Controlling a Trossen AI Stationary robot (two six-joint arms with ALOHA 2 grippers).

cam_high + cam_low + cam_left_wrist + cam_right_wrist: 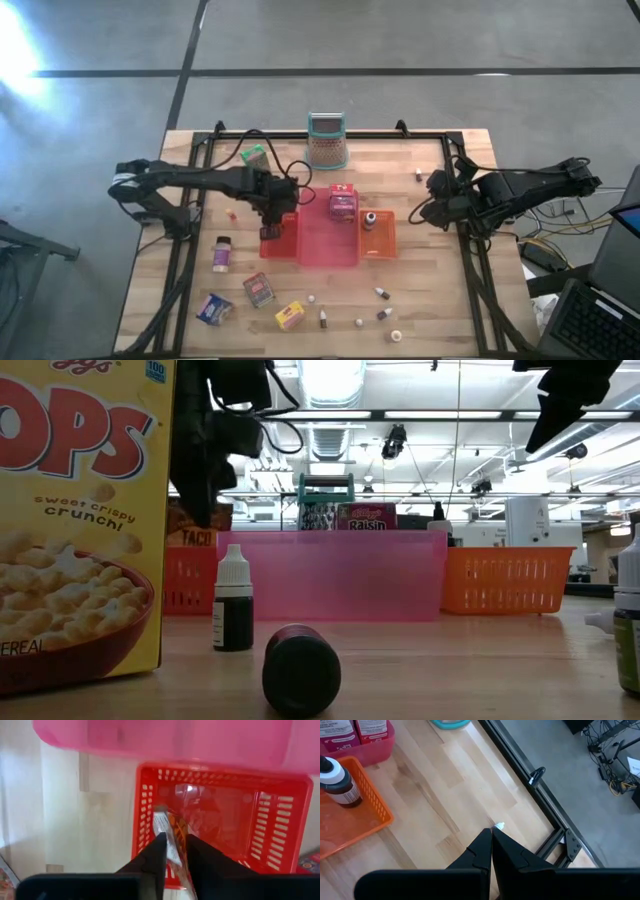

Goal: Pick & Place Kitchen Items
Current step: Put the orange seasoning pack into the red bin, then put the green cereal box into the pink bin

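Note:
My left gripper (270, 217) points steeply down over the red tray (281, 244), shut on an orange packet (170, 827) with a white end. The packet also shows in the low view (195, 526), at the tray's rim. A pink raisin box (343, 203) stands in the pink tray (325, 250). In the orange tray (380, 242) a capped bottle (369, 220) stands upright. My right gripper (425, 215) hangs shut above bare wood to the right of the orange tray, holding nothing. Its fingertips (491, 834) show above a tiny white thing (499, 826) on the table. My left gripper pinches the orange packet's flat faces (176, 846) between its two fingers, coming from above and pointing steeply down. The packet reaches on past the fingertips into the red tray (220, 785). Whether its white end (160, 819) touches the tray's floor I cannot tell.
A teal-rimmed mesh holder (326, 140) and a green box (253, 155) stand at the far edge. Near the front lie a bottle (221, 253), boxes (214, 308) (259, 290) (290, 316) and several tiny bottles (381, 293). A cereal box (80, 520) stands close to the low camera.

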